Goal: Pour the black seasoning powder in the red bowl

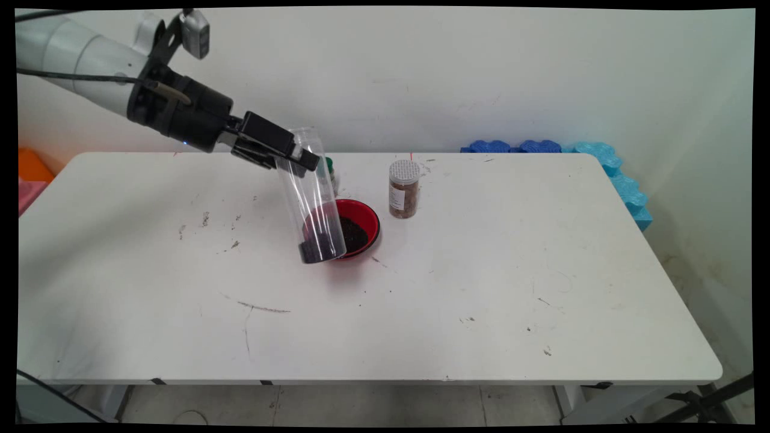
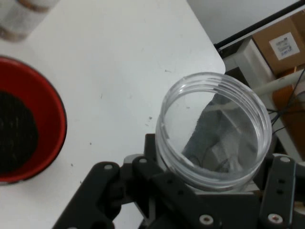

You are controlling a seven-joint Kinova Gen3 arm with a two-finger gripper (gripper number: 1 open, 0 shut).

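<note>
While the gripper is clamped tight on the upper part of a clear plastic jar, the jar hangs tilted, its dark-filled bottom low over the near-left rim of the red bowl. Bowl sits mid-table on the white table and holds dark granules. A capped spice jar stands upright just right of the bowl, slightly farther back; blue foam pieces lie at the far right edge.

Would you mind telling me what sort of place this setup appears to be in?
Probably a robotics lab or test room: a scuffed white table against a bare wall, blue foam mats stacked behind it, and cardboard boxes stored beyond the table's edge.
</note>
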